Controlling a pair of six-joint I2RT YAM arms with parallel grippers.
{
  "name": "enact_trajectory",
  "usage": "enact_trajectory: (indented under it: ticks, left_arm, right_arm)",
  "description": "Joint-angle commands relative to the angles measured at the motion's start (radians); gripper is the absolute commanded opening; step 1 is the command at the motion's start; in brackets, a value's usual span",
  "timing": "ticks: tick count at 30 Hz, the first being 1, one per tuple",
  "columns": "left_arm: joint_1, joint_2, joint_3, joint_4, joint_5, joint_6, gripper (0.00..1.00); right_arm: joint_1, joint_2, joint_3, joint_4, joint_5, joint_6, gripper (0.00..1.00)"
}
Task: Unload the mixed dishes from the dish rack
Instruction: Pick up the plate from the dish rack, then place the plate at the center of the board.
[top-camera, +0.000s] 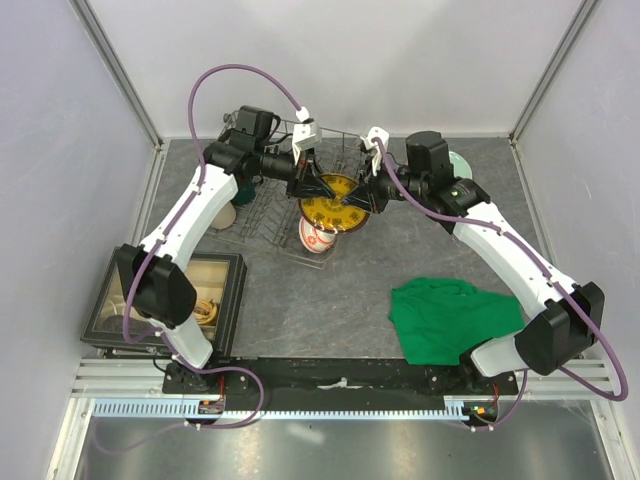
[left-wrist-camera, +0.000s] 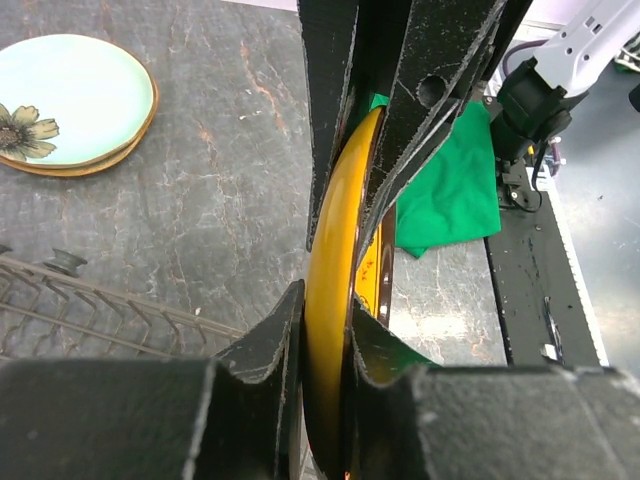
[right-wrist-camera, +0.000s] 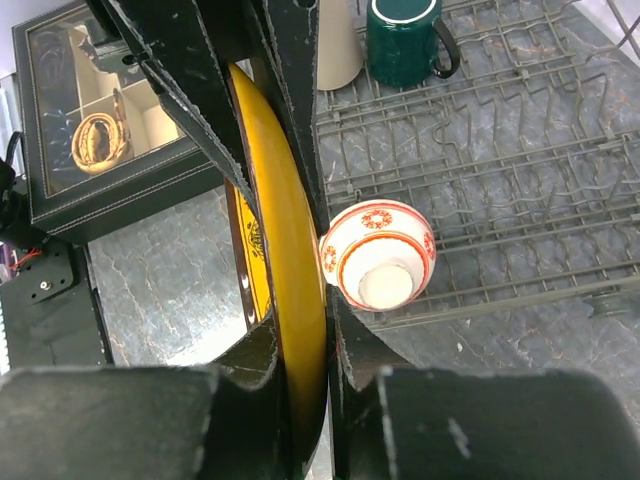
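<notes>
Both grippers are shut on the yellow-patterned plate (top-camera: 335, 213), held on edge above the front of the grey wire dish rack (top-camera: 262, 212). My left gripper (top-camera: 318, 192) pinches its rim (left-wrist-camera: 335, 300); my right gripper (top-camera: 357, 200) pinches the rim close beside it. The small red-and-white bowl (top-camera: 317, 239) lies upside down in the rack just below the plate (right-wrist-camera: 385, 255). The dark green mug (right-wrist-camera: 405, 40) and tall beige cup (right-wrist-camera: 335, 45) stand in the rack. The pale mint-green plate (left-wrist-camera: 60, 95) lies on the table outside the rack, on a tan-rimmed plate.
A green cloth (top-camera: 450, 315) lies on the table at the front right. A black-framed compartment tray (top-camera: 165, 300) sits at the front left beside the left arm. Grey walls and metal posts enclose the table.
</notes>
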Motion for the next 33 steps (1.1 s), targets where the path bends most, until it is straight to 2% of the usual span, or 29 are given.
enact_trajectory:
  ticks: [1, 2, 3, 6, 12, 17, 28, 33]
  left_arm:
    - [0.000, -0.065, 0.004, 0.031, 0.017, -0.042, 0.24]
    - [0.002, -0.073, 0.001, 0.031, 0.014, -0.030, 0.38]
    - [0.002, -0.081, -0.001, 0.034, 0.011, -0.027, 0.68]
    - [0.014, -0.105, -0.002, 0.060, 0.000, -0.033, 0.99]
    - [0.082, -0.159, -0.027, 0.155, 0.002, -0.086, 0.99]
    - [0.134, -0.203, -0.105, 0.179, -0.015, -0.067, 0.99]
    - [0.168, -0.225, -0.234, 0.179, -0.031, -0.001, 0.99]
    - [0.171, -0.220, -0.266, 0.179, -0.029, 0.021, 0.99]
  right_arm:
    - [0.004, -0.032, -0.010, 0.021, 0.048, -0.047, 0.00]
    - [0.006, -0.032, -0.011, 0.021, 0.057, -0.049, 0.00]
    - [0.004, -0.034, -0.013, 0.018, 0.065, -0.049, 0.00]
    - [-0.002, -0.031, -0.014, 0.018, 0.114, -0.052, 0.00]
    - [-0.115, 0.008, 0.001, 0.026, 0.092, 0.000, 0.00]
    - [-0.287, 0.071, 0.028, 0.066, 0.054, 0.089, 0.00]
    - [-0.618, 0.362, 0.163, 0.148, -0.078, 0.336, 0.00]
    - [-0.695, 0.508, 0.240, 0.164, -0.089, 0.376, 0.00]
